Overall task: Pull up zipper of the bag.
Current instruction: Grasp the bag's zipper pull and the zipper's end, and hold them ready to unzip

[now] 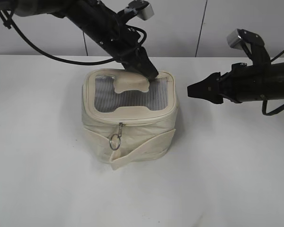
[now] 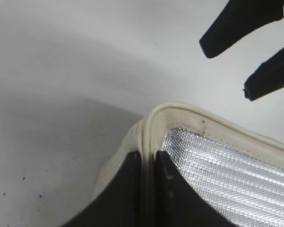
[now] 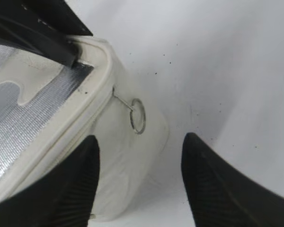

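Bag (image 1: pixel 130 120): cream, boxy, standing upright on the white table (image 1: pixel 38 179), about midway between the left and right edges and nearer the far edge than the near one. Lid down; contents hidden, nothing inside can be made out through the grey mesh window (image 1: pixel 128 97). Cream patch (image 1: pixel 131 84) on the mesh, its far part covered by the left arm. Strap band (image 1: pixel 146 149) round the body, its loose end sticking out at the near side.

Zipper (image 1: pixel 132 119): runs round the lid rim. One slider with ring pull (image 1: pixel 115 141) hangs at the near face. A second ring pull (image 3: pixel 137 116) hangs at the bag's right side, seen only in the right wrist view. Whether the track is fully done up round the far side cannot be told; that stretch is hidden.

Left claw (image 2: pixel 147 163): at the bag's far right corner, clenched on the lid rim (image 2: pixel 180 113), a narrow strip of cream edge between its fingers. Upper arm cut off by the frame.

Right claw (image 3: pixel 139 182): released, fingers spread wide, holding nothing, hovering off the table to the right of the bag, apart from it, pointed toward the side ring. Finger bases cut off in the wrist view.
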### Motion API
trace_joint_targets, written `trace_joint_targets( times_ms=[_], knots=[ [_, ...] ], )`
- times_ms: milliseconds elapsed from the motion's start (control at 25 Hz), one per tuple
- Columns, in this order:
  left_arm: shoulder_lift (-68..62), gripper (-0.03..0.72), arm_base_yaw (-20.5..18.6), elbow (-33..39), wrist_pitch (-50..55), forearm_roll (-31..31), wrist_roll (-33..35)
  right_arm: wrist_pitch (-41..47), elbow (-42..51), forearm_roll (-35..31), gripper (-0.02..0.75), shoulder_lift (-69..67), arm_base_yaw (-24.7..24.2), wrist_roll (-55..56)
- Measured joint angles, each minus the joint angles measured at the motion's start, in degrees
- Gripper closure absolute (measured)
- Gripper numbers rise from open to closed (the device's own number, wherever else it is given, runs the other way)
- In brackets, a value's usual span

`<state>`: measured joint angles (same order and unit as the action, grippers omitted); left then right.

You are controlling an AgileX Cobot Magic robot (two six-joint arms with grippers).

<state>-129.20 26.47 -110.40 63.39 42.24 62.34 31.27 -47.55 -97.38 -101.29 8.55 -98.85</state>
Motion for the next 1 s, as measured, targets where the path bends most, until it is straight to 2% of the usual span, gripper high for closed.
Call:
trace_joint_targets(
  times_ms=[200, 560, 1000],
  knots=[
    [0.0, 0.644, 0.0, 0.0, 0.1, -0.2, -0.7, 0.1, 0.0, -0.1, 0.297, -2.8, 0.0, -2.5],
    [0.0, 0.644, 0.0, -0.1, 0.1, -0.2, -1.0, 4.1, -0.2, -6.7, 0.297, -7.3, 0.5, -14.4],
    [0.0, 0.644, 0.0, -0.1, 0.1, -0.3, -1.4, 4.4, -5.1, -7.1, 0.297, -12.6, 2.8, -15.8]
  ],
)
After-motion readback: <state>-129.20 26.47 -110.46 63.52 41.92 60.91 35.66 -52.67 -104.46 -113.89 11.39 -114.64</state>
